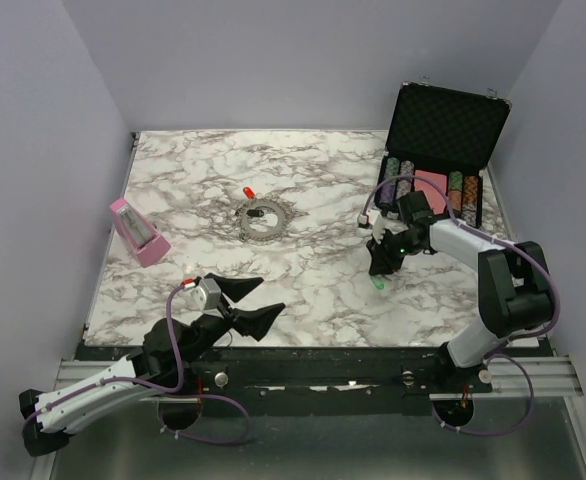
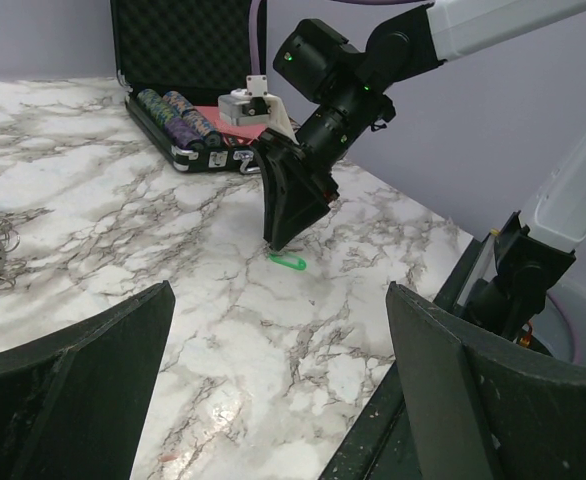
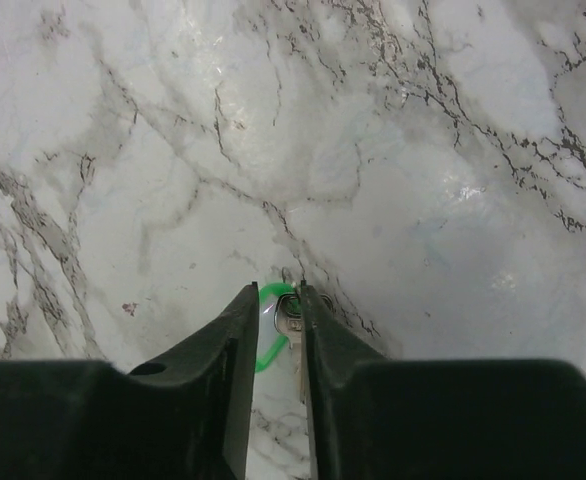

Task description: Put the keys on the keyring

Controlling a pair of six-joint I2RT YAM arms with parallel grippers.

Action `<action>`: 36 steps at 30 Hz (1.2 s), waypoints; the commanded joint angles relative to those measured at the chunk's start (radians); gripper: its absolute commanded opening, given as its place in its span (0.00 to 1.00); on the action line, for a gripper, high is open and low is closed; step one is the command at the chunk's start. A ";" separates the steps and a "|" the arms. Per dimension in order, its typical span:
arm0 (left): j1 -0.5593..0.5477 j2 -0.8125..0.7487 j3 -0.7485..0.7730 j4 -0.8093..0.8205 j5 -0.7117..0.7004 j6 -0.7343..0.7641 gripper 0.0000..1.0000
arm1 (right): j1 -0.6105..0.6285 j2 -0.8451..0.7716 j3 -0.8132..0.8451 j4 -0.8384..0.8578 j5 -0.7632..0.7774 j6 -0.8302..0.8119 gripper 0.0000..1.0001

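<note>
The right gripper (image 3: pixel 277 292) stands narrow round the green key (image 3: pixel 267 350) on the desk (image 1: pixel 313 180), right side; whether it truly grips, I cannot tell. On glossy marble the key may skid or tilt. The keyring (image 1: pixel 258 222) lies well apart, centre-left. The left gripper (image 1: pixel 272 295) gapes wide, near. Plain lilac walls (image 1: pixel 273 60) enclose it

The white marble counter (image 1: pixel 313 270) is veined in grey and black. At the tip of the black right tool (image 3: pixel 276 292) lies a small silvery key with a bright green plastic head (image 3: pixel 271 345). Well off to its side are a red-headed key (image 1: pixel 247 192) and a silvery-grey bumpy metal keyring (image 1: pixel 259 222). Behind the right tool, a black hard case (image 1: pixel 443 125) holds multicoloured striped poker chips (image 1: pixel 458 187). Near the black left tool (image 1: pixel 272 295) is a pink box (image 1: pixel 138 232).
</note>
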 commanded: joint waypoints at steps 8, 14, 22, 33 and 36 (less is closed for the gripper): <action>-0.002 -0.025 -0.029 0.003 0.001 -0.034 0.98 | 0.002 -0.097 0.064 -0.034 -0.012 0.043 0.46; 0.008 0.165 0.161 -0.176 -0.093 -0.103 0.99 | -0.026 -0.198 0.109 -0.072 -0.143 0.055 0.50; 0.520 0.699 0.564 -0.534 0.345 -0.173 0.99 | -0.112 -0.321 0.094 -0.138 -0.487 0.037 0.60; 0.792 1.015 0.683 -0.537 0.518 -0.221 0.99 | -0.145 -0.443 -0.052 -0.034 -0.579 0.112 0.80; 0.795 1.086 0.654 -0.457 0.478 -0.271 0.95 | -0.145 -0.439 -0.045 -0.038 -0.576 0.111 0.80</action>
